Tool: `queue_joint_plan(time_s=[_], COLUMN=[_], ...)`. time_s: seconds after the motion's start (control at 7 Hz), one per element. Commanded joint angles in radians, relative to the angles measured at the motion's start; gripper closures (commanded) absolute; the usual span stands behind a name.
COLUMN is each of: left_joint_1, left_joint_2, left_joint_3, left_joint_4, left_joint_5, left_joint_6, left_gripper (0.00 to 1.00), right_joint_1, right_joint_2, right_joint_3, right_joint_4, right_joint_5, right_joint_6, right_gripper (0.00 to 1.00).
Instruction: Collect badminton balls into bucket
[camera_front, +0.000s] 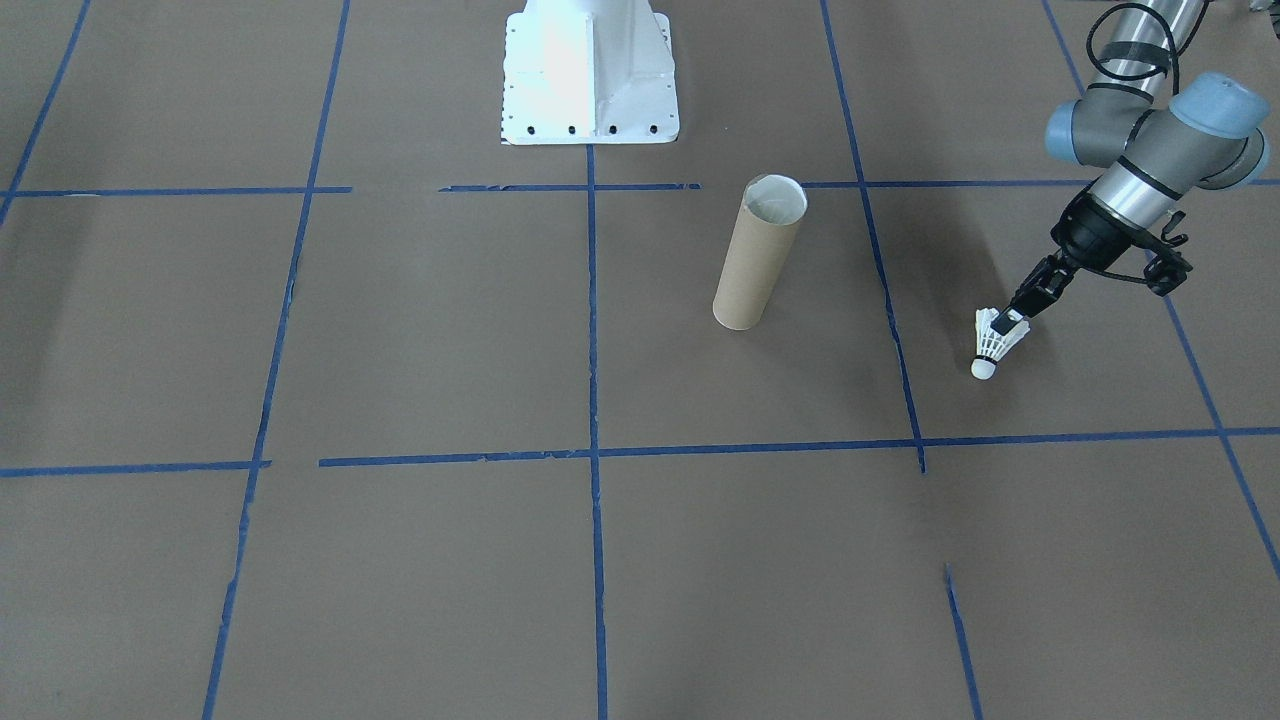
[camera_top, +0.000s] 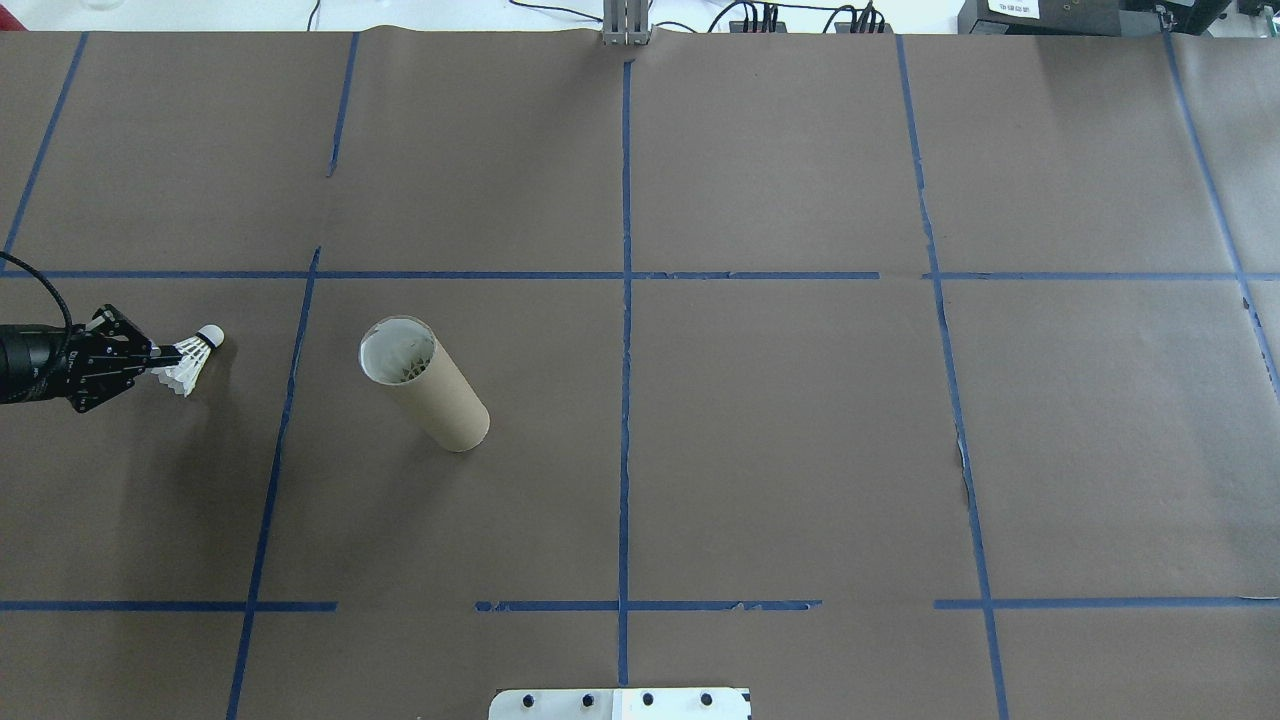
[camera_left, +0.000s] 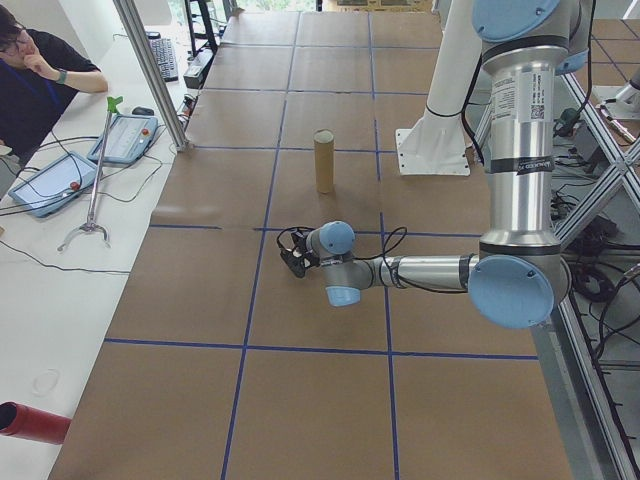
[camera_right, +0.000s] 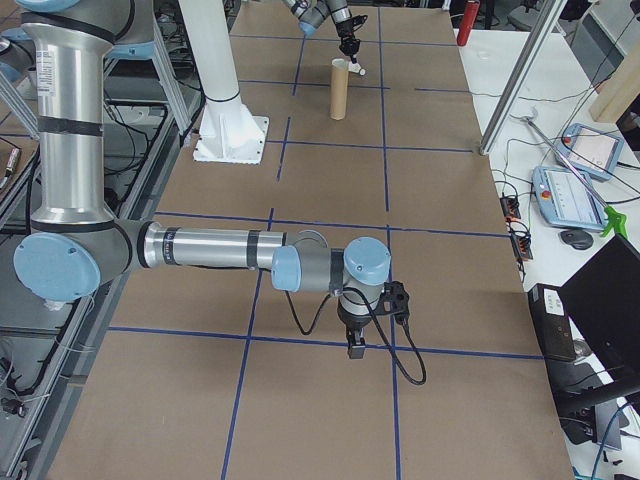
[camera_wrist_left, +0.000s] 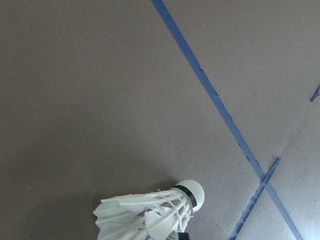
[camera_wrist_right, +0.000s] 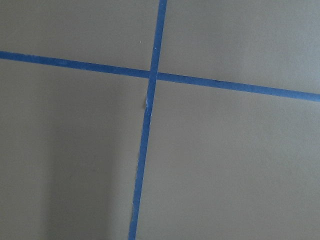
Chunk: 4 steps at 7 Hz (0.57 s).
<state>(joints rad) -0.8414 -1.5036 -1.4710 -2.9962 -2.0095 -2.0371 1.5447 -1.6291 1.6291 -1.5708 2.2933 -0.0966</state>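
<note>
Surface: brown paper over table (camera_front: 400, 330), gridded with blue tape (camera_front: 592, 320); white metal base (camera_front: 590, 70) at robot's side.

Front-facing view: left gripper (camera_front: 1018, 322) clamped on feather skirt of shuttlecock (camera_front: 990, 345), cork tip pointing down and away from fingers. Tube (camera_front: 758, 252) upright, mouth open, well apart from shuttlecock, across one tape line.

Overhead view: left gripper (camera_top: 160, 362) at far left edge, fingers pinched together on feathers of shuttlecock (camera_top: 193, 360). Tube (camera_top: 425, 383) standing beyond a tape line; something pale and ribbed inside mouth, too small to name. Right arm out of view here.

Left side view: near arm stretched low over table; tube (camera_left: 323, 161) upright further along. Person seated at side bench, pendants on it.

Right side view: right gripper (camera_right: 356, 345) hanging over tape crossing, holding nothing; open or shut, cannot tell.

Left wrist view: shuttlecock (camera_wrist_left: 150, 215) at bottom edge, apparently lifted above paper.

Right wrist view: bare paper and tape only.

Progress: pick looks done; carry to tube and drop into mouth not yet done.
</note>
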Motion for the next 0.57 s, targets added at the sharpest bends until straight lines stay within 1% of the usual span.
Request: queue_joint_plan(time_s=[0.0, 0.14, 0.29, 0.43], left_joint_1=[-0.024, -0.041, -0.048, -0.051], left_joint_2=[0.000, 0.000, 0.000, -0.003], left_joint_3=[-0.091, -0.166, -0.252, -0.350], left_joint_4=[0.121, 0.255, 0.443, 0.661], left_joint_5=[-0.111, -0.145, -0.155, -0.155], left_joint_6=[0.011, 0.082, 0.207, 0.348], left_gripper=[1.00, 1.00, 1.00, 1.00], right_joint_1=[0.000, 0.000, 0.000, 0.000], right_joint_2=[0.000, 0.000, 0.000, 0.000], right_joint_3=[0.001, 0.002, 0.000, 0.000], right_joint_4=[0.000, 0.000, 0.000, 0.000], right_joint_5=[0.000, 0.000, 0.000, 0.000], right_joint_6=[0.000, 0.000, 0.000, 0.000], right_gripper=[0.00, 0.00, 0.00, 0.00])
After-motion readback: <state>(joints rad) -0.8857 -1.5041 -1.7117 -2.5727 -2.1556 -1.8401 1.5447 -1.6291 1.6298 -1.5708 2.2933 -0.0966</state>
